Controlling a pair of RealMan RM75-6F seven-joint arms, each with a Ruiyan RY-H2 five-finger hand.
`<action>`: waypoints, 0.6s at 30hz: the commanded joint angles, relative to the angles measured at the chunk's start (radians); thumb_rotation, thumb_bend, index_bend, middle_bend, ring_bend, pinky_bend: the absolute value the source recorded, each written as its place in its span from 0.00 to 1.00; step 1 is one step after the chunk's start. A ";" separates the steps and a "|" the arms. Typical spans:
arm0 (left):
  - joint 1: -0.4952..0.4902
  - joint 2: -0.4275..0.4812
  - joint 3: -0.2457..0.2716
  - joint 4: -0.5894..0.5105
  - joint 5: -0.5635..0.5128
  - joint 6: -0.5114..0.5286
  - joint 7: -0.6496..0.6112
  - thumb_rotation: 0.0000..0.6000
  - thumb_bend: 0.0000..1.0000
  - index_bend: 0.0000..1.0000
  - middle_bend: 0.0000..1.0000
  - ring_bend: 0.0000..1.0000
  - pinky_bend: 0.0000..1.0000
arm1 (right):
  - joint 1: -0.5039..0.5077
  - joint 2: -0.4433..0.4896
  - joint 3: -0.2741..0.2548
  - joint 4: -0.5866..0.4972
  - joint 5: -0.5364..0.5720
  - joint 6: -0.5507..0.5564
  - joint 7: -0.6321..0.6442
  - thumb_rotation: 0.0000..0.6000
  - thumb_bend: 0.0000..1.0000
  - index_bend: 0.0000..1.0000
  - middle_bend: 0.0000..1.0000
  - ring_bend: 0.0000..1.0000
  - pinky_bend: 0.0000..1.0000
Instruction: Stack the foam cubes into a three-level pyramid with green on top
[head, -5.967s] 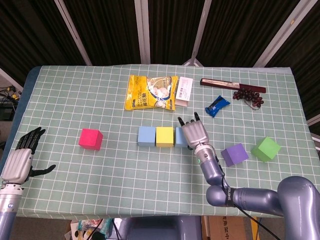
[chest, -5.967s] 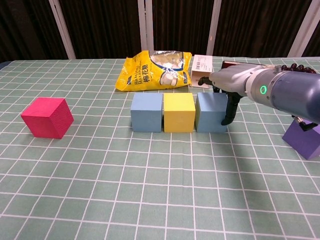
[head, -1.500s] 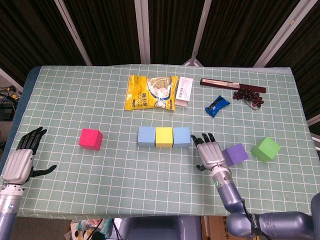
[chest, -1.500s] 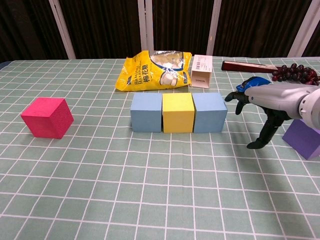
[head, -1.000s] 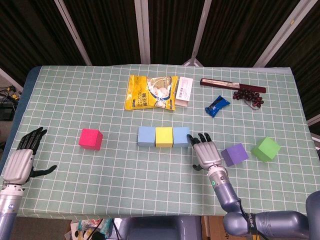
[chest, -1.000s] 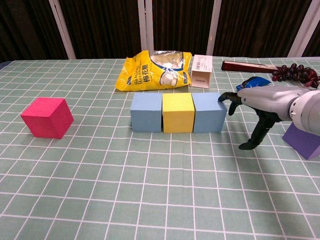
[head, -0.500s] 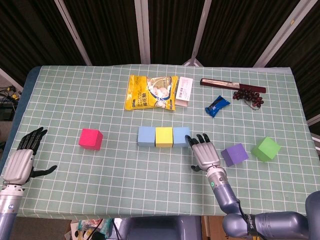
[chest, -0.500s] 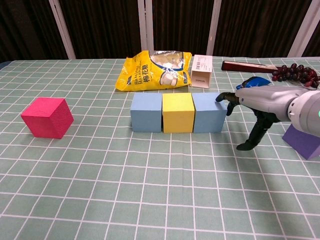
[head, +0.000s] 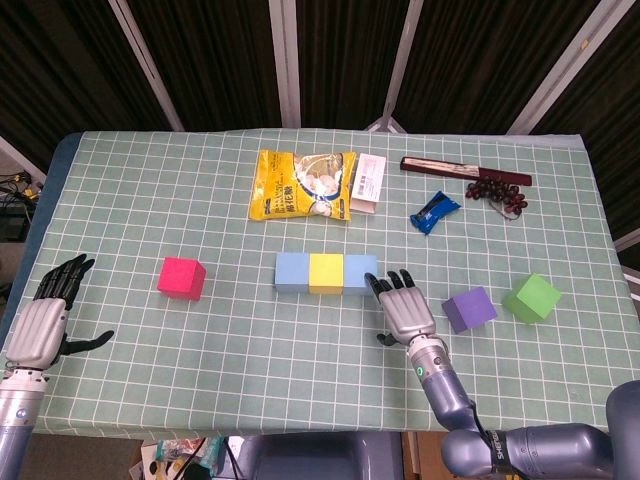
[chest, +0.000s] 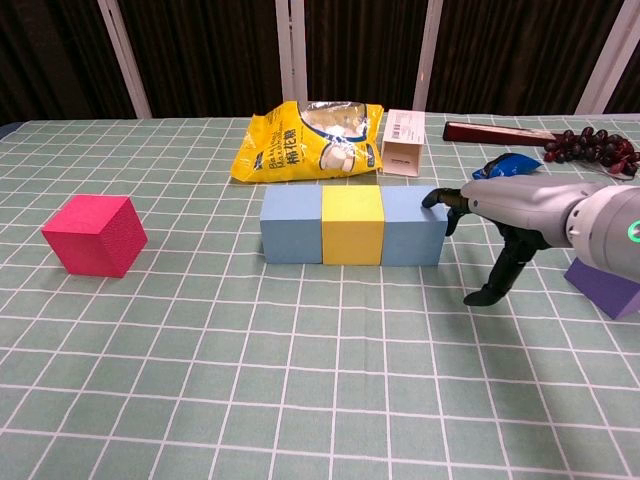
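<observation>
Pink comes first: the pink cube (head: 181, 277) sits alone on the left of the counter (head: 250, 340), well apart from everything else, and the left hand (head: 40, 322) hovers over the counter near its left edge with its fingers spread and nothing in them. That hand is the nearer one to the pink cube, which lies to its right and a little further back.

Next along, three cubes stand in a tight row running left to right, faces touching: the left blue cube (head: 292, 271), the yellow cube (head: 325, 272) and the right blue cube (head: 359, 270). This row reads as the finished bottom level.

At the row's right end the right hand (head: 403, 308) is spread and flat, holding nothing; in the chest view its fingertips (chest: 433, 200) sit at the top right corner of the right blue cube, apparently touching it.

Right of that hand lies the purple cube (head: 469, 309), just beside it, and beyond that the green cube (head: 532, 297), near the counter's right side. Both are on the right hand's outer side, so the second level probably calls for purple from the right arm and pink from the left, with green kept for last.
</observation>
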 joint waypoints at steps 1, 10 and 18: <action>0.000 0.000 0.000 0.000 0.000 0.001 -0.001 1.00 0.08 0.00 0.00 0.00 0.00 | 0.000 -0.002 0.000 0.001 0.001 0.000 -0.001 1.00 0.23 0.00 0.23 0.09 0.00; 0.000 0.001 0.000 0.000 -0.002 -0.001 -0.002 1.00 0.08 0.00 0.00 0.00 0.00 | 0.002 -0.006 0.002 0.014 0.013 0.004 -0.013 1.00 0.23 0.00 0.23 0.09 0.00; 0.000 0.001 0.001 -0.002 -0.002 -0.001 0.002 1.00 0.08 0.00 0.00 0.00 0.00 | -0.005 0.007 -0.004 0.000 0.021 0.022 -0.025 1.00 0.23 0.00 0.18 0.09 0.00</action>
